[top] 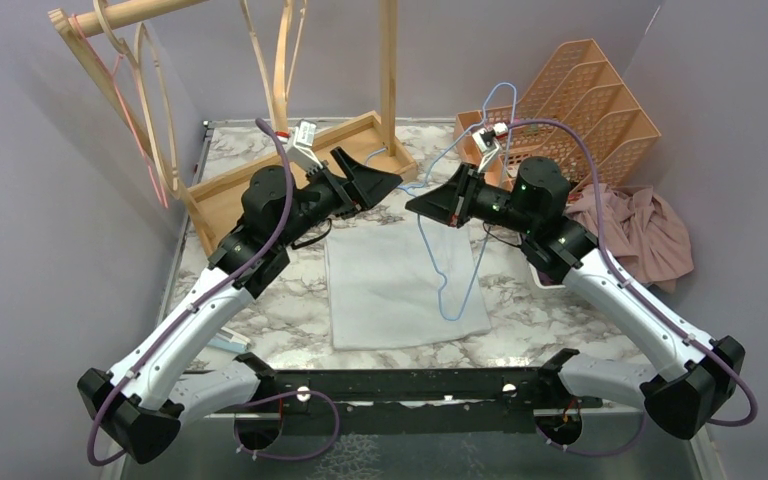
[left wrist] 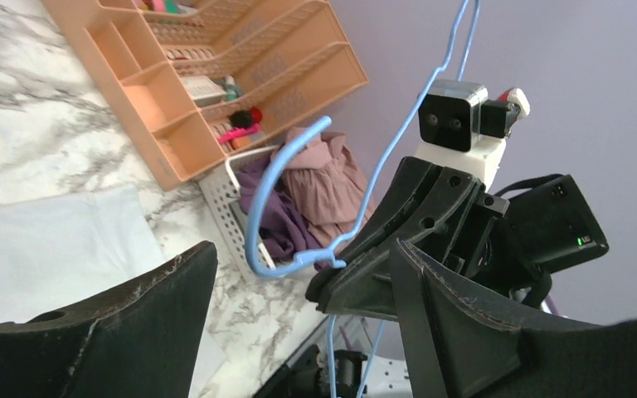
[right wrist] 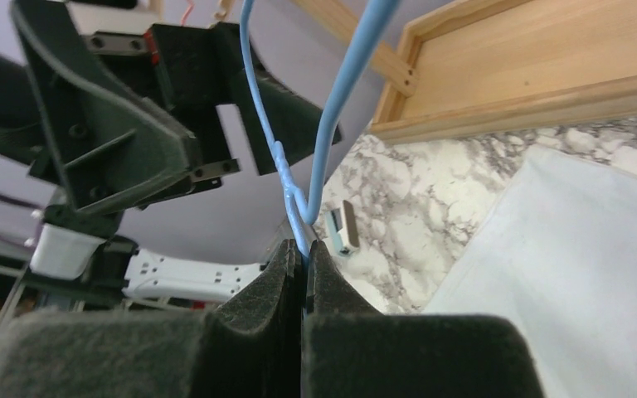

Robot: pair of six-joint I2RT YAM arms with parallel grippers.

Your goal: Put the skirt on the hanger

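From above and behind the arms, the skirt (top: pixel 390 290) lies flat and folded on the marble worktop (top: pixel 520 305), a pale rectangle between the two arms. The right end effector (top: pixel 435 203) is closed on the blue wire hanger (top: pixel 450 316), near its neck. The wire loop reaches over the right half of the skirt, and I cannot tell whether it touches the cloth. The left end effector (top: pixel 368 176) stands wide open and holds nothing. It is just opposite the right one, with a small gap between them. Behind it is a wooden rack (top: pixel 388 60) with its tray. At the back right is an orange organiser (top: pixel 585 90), and beside that a heap of pink clothes (top: pixel 645 230).

At the left wrist, the two dark fingers (left wrist: pixel 108 332) frame the view far apart and grip nothing. Beyond them the hook of the hanger curves, and the right end effector pinches the wire below it. The skirt is the pale sheet at the left edge, down on the worktop.

At the right wrist, the two padded fingers (right wrist: pixel 257 290) are pressed together on the twisted neck of the hanger. The wire goes up from them in two strands. The left end effector faces the camera with its jaws apart. The skirt fills the lower right corner, lying flat, near the edge of the wooden tray.
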